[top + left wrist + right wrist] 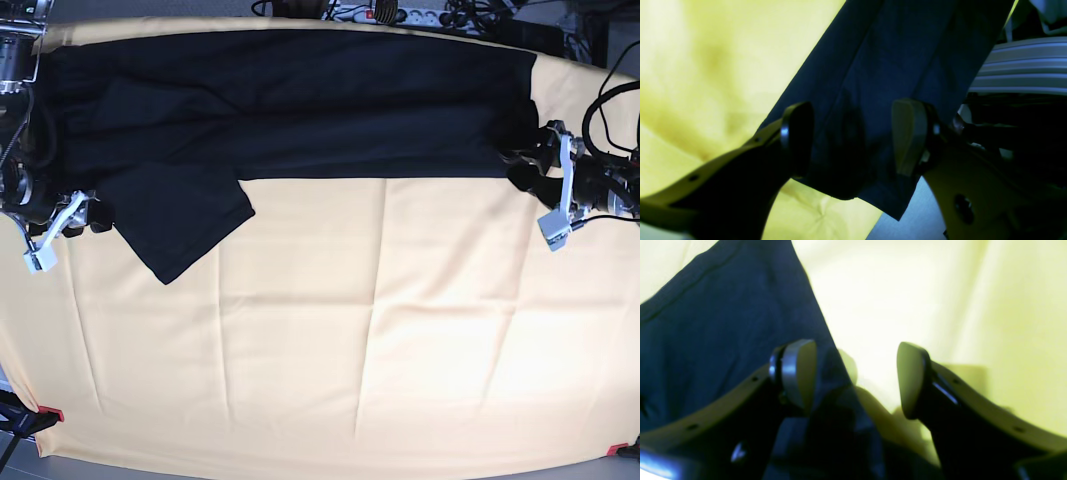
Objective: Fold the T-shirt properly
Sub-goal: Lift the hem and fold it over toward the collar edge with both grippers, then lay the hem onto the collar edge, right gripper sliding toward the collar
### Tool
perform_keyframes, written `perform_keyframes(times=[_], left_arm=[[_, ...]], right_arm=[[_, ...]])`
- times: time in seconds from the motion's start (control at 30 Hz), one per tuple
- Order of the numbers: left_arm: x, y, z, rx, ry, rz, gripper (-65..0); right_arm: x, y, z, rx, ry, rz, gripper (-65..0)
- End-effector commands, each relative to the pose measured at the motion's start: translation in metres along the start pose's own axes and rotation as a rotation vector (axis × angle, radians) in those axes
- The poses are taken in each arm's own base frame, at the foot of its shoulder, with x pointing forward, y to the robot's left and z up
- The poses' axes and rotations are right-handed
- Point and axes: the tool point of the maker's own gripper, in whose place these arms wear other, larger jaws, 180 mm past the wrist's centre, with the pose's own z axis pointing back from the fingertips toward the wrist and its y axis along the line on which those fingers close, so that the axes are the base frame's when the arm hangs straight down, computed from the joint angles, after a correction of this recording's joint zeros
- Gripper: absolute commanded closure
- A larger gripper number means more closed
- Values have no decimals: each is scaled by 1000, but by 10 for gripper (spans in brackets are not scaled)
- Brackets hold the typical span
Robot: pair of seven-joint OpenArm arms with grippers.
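Observation:
The dark navy T-shirt [300, 100] lies spread along the far edge of the yellow-covered table, with one sleeve [185, 215] sticking out toward the front at the left. My left gripper [525, 165] is at the shirt's right end. In the left wrist view it [853, 136] is open, with the shirt [893, 60] below its fingers. My right gripper [95, 220] is at the shirt's left end beside the sleeve. In the right wrist view it [857, 376] is open, and the shirt's edge [713, 326] lies against its left finger.
A yellow cloth [380, 330] covers the table, held by a red clamp [50, 413] at the front left corner. Cables and a power strip [390, 12] run behind the far edge. A striped surface [1023, 66] shows beside the left gripper.

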Motion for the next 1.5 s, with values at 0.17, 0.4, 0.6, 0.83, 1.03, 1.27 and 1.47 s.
perform_keyframes(times=[0.17, 0.4, 0.6, 0.83, 1.03, 1.27, 1.47], left_arm=[[8, 3, 12, 23, -14, -21, -388], [8, 3, 12, 23, -15, -22, -388], [9, 3, 12, 23, -20, -22, -388], [18, 3, 12, 22, -68, -23, -388], [20, 3, 13, 22, -80, -23, -388], [22, 2, 13, 20, -91, -34, -388], [22, 2, 13, 20, -91, -34, -388]], right_arm=[[11, 2, -17, 58, -50, -73, -403], [-10, 36, -23, 267, 22, -124, -403], [-10, 60, -19, 389, 32, -169, -399], [21, 53, -16, 370, -48, -145, 0], [47, 58, -4, 388, -80, -77, 0], [41, 123, 36, 540, -43, 144, 0], [11, 166, 75, 543, 1, 380, 0]])
